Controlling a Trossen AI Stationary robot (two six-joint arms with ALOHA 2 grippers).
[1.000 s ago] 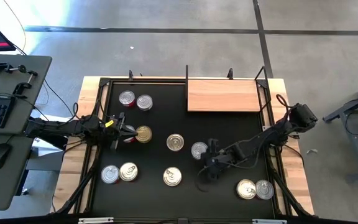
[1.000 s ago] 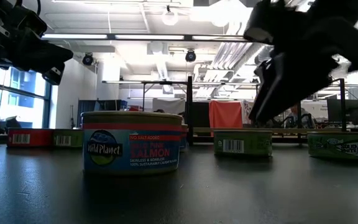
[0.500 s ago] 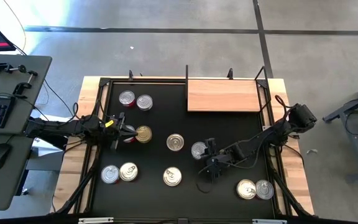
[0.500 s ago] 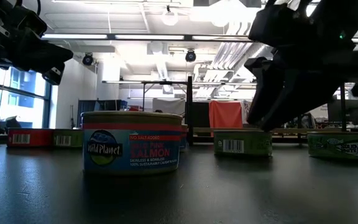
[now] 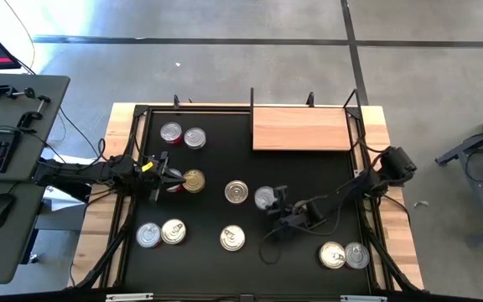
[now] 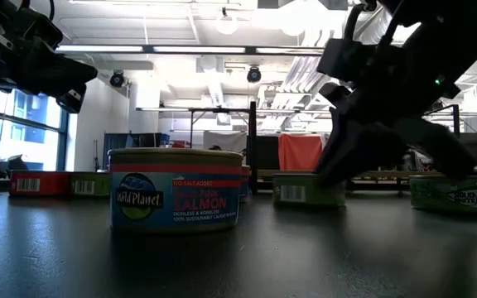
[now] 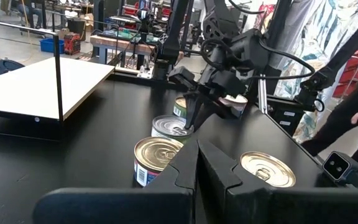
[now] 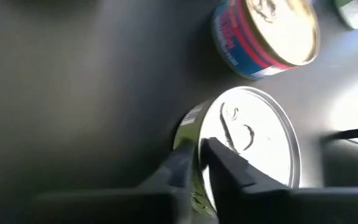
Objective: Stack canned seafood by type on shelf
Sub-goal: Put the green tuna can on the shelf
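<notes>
— While you look from the left, what is your left pincer (image 5: 168,177) doing?
— Closed on nothing, beside a gold-lidded tin (image 5: 194,180).
— And the right pincer (image 5: 273,201)?
— My fingers pinch the rim of a silver-lidded tin (image 5: 264,198) mid-desk; the shelf (image 5: 300,128) lies far right.

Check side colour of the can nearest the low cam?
Red band on top, blue below with white lettering, on the salmon can; low view shows it best.

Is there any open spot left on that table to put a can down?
Yes. The wooden shelf is bare, and so is the black mat left of it, beside the top can pair. The middle row is crowded with cans and both end effectors.
</notes>
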